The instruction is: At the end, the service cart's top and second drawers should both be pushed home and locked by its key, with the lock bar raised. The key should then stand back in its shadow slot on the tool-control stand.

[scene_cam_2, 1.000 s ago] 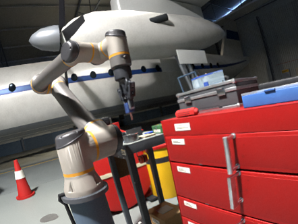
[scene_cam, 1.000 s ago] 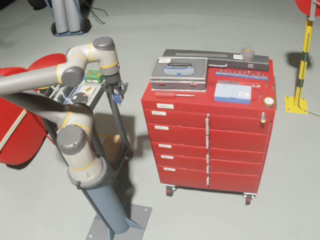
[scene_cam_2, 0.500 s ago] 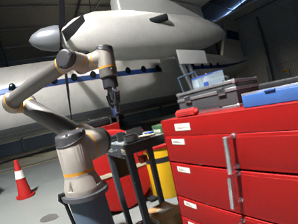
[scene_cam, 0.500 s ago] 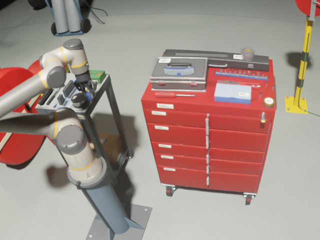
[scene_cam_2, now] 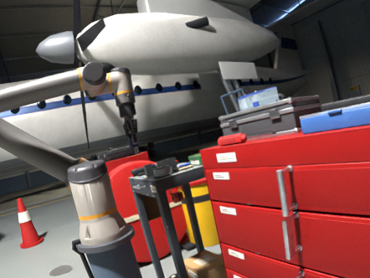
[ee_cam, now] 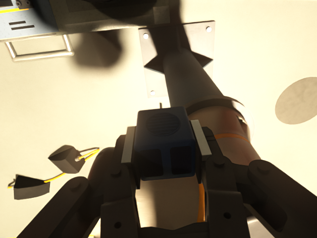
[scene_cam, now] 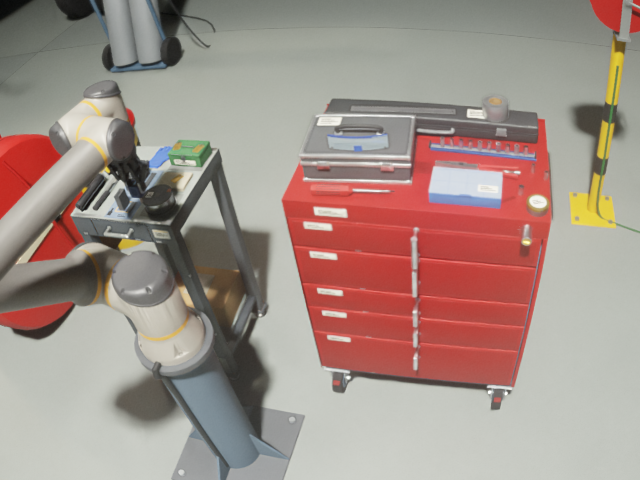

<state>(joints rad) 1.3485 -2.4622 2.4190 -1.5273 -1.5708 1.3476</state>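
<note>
The key, a dark blue block-headed piece, is mostly hidden by the fingers in the side cameras; only a blue tip shows beside the tool-control stand. The stand is a grey tray on legs with blue shadow cut-outs, left of the red service cart. The cart's drawers all look pushed flush, and a silver lock bar runs down the middle of its front, with a lock cylinder at its upper right. My gripper hangs beside the stand, closed around the key's head.
An aircraft fuselage fills the background behind the stand. On the cart top lie a grey case, a blue box, a red screwdriver and a socket rail. A striped post stands right; my pedestal is in front.
</note>
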